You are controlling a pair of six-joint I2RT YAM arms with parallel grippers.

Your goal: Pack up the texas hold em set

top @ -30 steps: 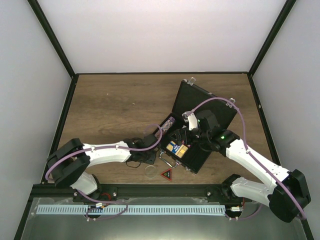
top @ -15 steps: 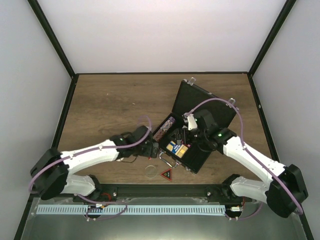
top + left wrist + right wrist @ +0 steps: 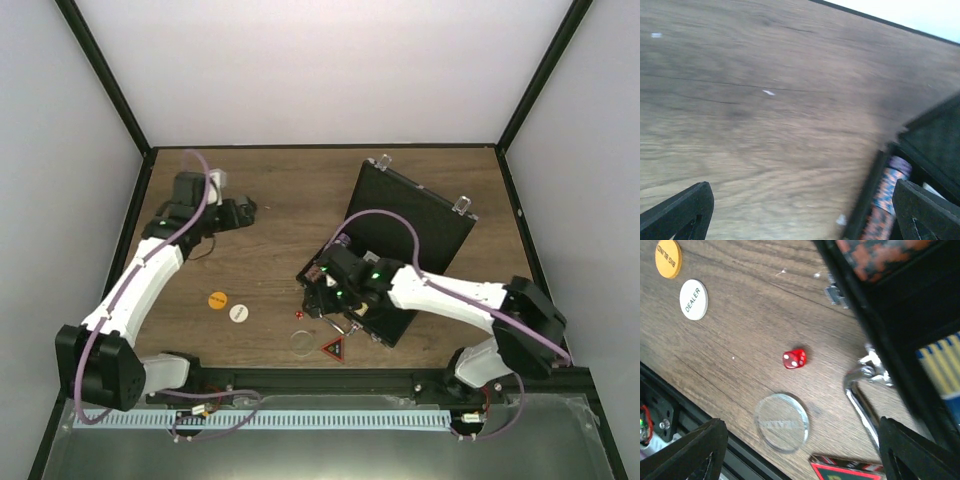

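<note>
The black case (image 3: 412, 215) lies open at centre right, with a card deck (image 3: 940, 365) and a roll of chips (image 3: 887, 200) in its base. On the table beside it lie an orange chip (image 3: 217, 299), a white DEALER button (image 3: 238, 313), a red die (image 3: 298, 314), a clear disc (image 3: 301, 341) and a red-black triangle (image 3: 332, 348). My right gripper (image 3: 315, 292) hovers open by the case's silver handle (image 3: 862, 400), above the die (image 3: 794, 359) and the clear disc (image 3: 781, 422). My left gripper (image 3: 247, 209) stands open and empty at the far left back.
A black frame rail (image 3: 330, 378) runs along the near table edge, close to the disc and triangle. Dark posts and white walls bound the table's sides and back. Bare wood (image 3: 765, 100) lies under the left gripper.
The left arm swung from the case's front to the far left back and its jaws opened wide. The orange and white chips now show on the table. The right gripper moved left out of the case.
</note>
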